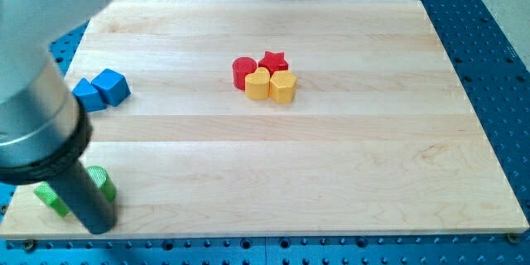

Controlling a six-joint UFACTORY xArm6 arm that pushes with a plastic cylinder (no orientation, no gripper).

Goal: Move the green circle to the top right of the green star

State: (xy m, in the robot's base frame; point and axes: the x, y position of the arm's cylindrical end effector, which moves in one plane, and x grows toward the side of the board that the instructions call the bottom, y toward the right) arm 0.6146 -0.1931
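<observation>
Lower left: my rod covers part of two green blocks (101, 181), the right one a cylinder; my tip (99, 228) sits just below them. It has no pincer. Blue blocks (100, 89) lie upper left, and a red-and-yellow cluster (265, 76) sits centre.

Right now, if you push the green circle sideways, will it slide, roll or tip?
Probably it slides: the green circle seems to be a low block lying flat on the smooth wooden board. Tipping seems unlikely. It may turn off my tip, which half hides it beside the green star.

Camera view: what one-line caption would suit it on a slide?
My tip sits at the board's bottom-left corner, hiding part of two green blocks, with blue blocks above and a red-and-yellow cluster mid-board.
</observation>
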